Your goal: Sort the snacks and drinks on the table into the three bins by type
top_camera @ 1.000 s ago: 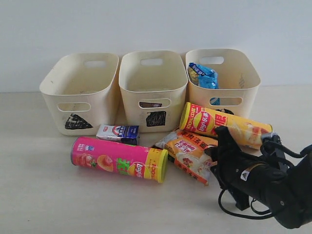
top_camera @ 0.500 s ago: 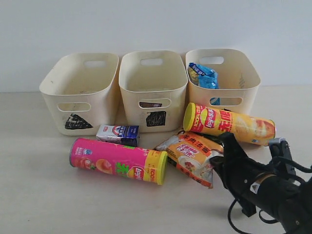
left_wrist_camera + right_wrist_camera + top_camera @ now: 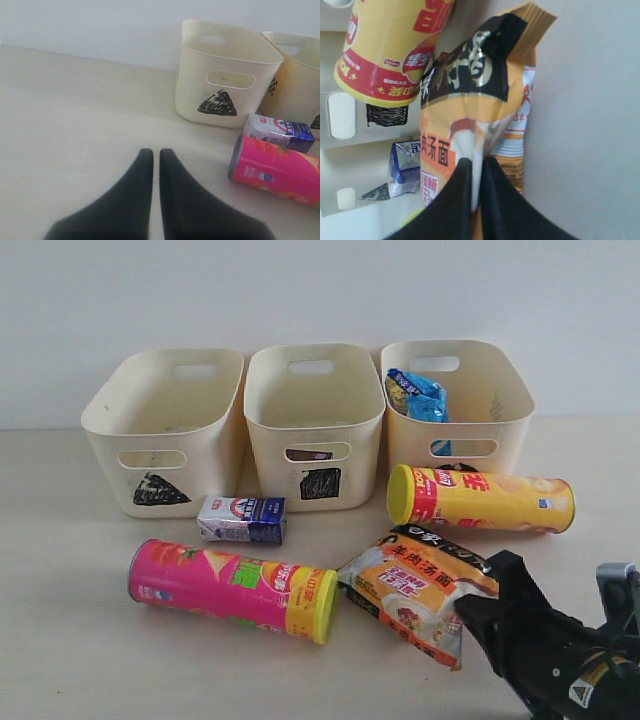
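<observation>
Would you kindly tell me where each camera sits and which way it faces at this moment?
Exterior: in front of the table, slightly raised, facing the three bins and the wall; the right fingers show at lower right, pinching the orange-white bag.
Left wrist: on the left arm, looking along the shut left fingers toward the triangle bin and pink tube.
Right wrist: looking along the right fingers at the bag and yellow tube.
Shared: both wrist views show the carton.
</observation>
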{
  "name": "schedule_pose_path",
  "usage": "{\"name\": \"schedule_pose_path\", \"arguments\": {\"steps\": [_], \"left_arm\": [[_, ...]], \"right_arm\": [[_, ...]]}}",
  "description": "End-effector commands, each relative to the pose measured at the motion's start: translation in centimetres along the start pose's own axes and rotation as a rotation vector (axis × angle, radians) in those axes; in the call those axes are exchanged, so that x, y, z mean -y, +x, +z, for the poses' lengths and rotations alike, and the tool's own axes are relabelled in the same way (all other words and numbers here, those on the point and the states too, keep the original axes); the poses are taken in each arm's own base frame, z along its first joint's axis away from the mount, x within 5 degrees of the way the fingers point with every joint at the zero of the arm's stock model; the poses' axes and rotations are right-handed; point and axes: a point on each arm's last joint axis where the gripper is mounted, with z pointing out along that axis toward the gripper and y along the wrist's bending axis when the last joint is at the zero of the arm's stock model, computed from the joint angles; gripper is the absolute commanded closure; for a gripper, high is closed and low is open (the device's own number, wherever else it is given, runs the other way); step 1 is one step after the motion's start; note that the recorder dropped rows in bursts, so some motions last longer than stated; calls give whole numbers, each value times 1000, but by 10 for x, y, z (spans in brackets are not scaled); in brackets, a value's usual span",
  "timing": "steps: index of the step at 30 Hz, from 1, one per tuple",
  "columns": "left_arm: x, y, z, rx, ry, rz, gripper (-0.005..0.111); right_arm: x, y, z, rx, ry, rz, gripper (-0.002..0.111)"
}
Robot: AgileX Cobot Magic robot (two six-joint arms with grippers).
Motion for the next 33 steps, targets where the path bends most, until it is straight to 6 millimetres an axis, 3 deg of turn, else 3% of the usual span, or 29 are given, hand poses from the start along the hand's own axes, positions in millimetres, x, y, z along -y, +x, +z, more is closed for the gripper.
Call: {"name": "schedule_pose_path", "arguments": {"steps": [1, 15, 33], "left_arm": [[0, 1, 0, 5, 6, -6, 102], [0, 1, 0, 5, 6, -6, 102], [0, 1, 0, 5, 6, -6, 102]], "right_arm": [[-6, -1, -12, -2, -26, -36, 108], [-51, -8, -36, 36, -248, -66, 108], [-70, -10, -34, 51, -332, -50, 108]]}}
